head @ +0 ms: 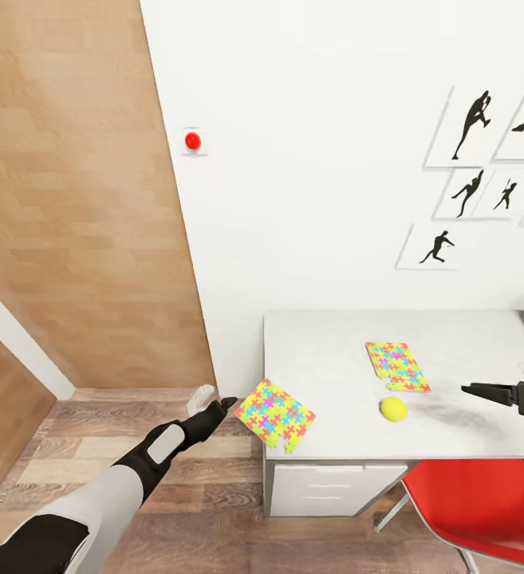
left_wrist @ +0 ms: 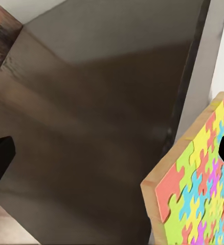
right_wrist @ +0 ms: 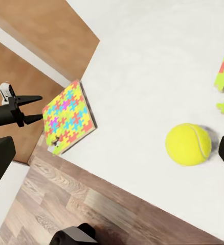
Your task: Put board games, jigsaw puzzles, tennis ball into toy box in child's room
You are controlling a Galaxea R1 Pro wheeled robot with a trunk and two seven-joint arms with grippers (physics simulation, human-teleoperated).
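Head view: the table [head: 333,335] stands against the white wall; two jigsaw puzzles and the tennis ball [head: 393,409] lie on its pale grey top. Silhouette pictures [head: 469,127] hang above it, a red chair [head: 485,502] sits at its front, and a red round button [head: 192,141] is on the wall.
Near puzzle [head: 276,414]: at the table's front left corner, overhanging the edge, tilted. Multicoloured interlocking pieces; a few at its front edge are missing or loose.
Far puzzle [head: 397,366]: flat on the top, further in, behind the ball and apart from it.
Tennis ball: yellow-green, near the table's front edge, between the two puzzles.
Left wrist view: shows what the head view does not, the near puzzle's [left_wrist: 199,184] wooden backing edge and thickness, and the dark table side panel [left_wrist: 117,102] beside it.
Right wrist view: ball [right_wrist: 188,144] with its pale seam, close ahead; near puzzle [right_wrist: 69,116] at the corner, with the left gripper [right_wrist: 34,108] just beside it.
Left gripper [head: 228,402]: arm stretched forward and low beside the table's left end; fingers spread, tips just off the near puzzle's edge, holding nothing.
Right gripper [head: 473,390]: reaches in over the table's right part, pointing toward the ball, well apart from it; fingers look spread in its wrist view, holding nothing.
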